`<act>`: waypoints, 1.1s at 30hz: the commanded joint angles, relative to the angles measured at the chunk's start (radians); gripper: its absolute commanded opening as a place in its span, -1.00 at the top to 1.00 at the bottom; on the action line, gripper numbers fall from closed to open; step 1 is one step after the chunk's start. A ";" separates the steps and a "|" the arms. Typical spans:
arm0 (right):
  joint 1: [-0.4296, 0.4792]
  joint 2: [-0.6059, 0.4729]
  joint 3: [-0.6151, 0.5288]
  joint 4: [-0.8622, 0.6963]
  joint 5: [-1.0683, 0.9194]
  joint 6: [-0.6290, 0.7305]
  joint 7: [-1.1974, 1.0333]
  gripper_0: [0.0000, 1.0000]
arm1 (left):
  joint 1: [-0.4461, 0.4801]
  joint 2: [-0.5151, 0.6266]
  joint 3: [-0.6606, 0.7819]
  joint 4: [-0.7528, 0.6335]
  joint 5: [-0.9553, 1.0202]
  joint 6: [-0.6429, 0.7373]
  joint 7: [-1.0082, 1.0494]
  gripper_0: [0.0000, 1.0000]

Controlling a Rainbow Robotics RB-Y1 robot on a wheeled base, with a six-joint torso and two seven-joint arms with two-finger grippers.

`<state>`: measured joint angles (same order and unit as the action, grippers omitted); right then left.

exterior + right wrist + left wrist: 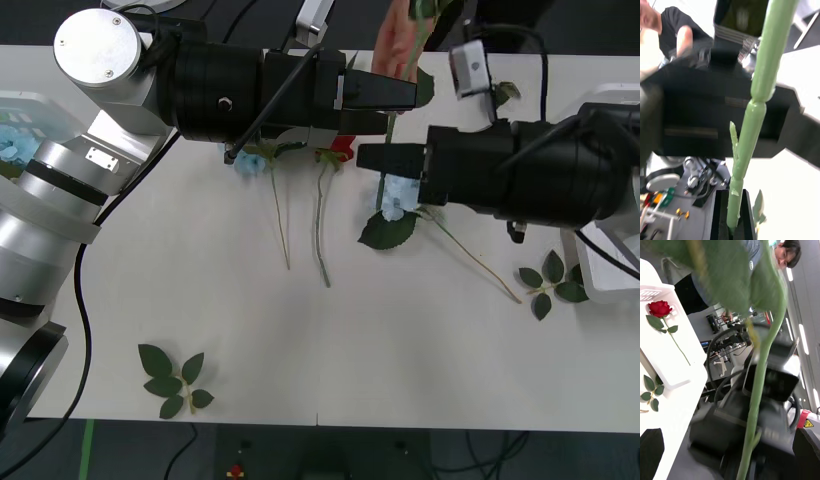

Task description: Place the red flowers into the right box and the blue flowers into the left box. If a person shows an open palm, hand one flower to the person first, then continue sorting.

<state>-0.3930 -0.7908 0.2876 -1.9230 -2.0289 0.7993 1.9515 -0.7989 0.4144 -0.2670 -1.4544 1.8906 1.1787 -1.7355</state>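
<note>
The sorting is judged to be partly done, with a handover in progress. A pale-blue bloom (14,140) is seen in the left box (42,101), and one red rose (659,309) is laid in the right box (666,363). A thick green stem (752,123) is clamped between the closed fingers of the right gripper (366,158) above the middle of the table (400,350) and is held upright towards a person's hand (397,45) at the far edge (its bloom cannot be made out, so its colour is not known). The left gripper (397,108) is held just beside it with fingers spread wide, the stem passing between them ungripped. Left to be sorted on the table are two blue flowers (250,160) (396,196) and a red bloom (343,148) half hidden under the left gripper, their stems lying towards the robot. Two loose leaf sprigs (172,380) (549,281) are also lying there.
</note>
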 commanded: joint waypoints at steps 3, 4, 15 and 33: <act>0.057 -0.057 -0.182 -0.014 0.006 -0.009 0.069 1.00 | 0.007 0.029 -0.005 -0.037 0.013 -0.008 -0.075 -1.00; 0.069 -0.061 -0.217 -0.014 0.007 -0.009 0.096 1.00 | 0.007 0.029 -0.005 -0.037 0.013 -0.008 -0.075 -1.00; 0.148 -0.073 -0.423 -0.014 0.144 -0.094 0.239 1.00 | 0.007 0.029 -0.005 -0.037 0.013 -0.008 -0.075 -1.00; 0.059 0.068 -0.406 -0.014 0.688 -0.272 0.257 1.00 | 0.007 0.029 -0.005 -0.037 0.013 -0.008 -0.075 -1.00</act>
<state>-0.2703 -0.7724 -0.1197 -1.9222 -1.4237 0.5429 2.1881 -0.7982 0.4157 -0.2671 -1.4551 1.8906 1.1786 -1.7355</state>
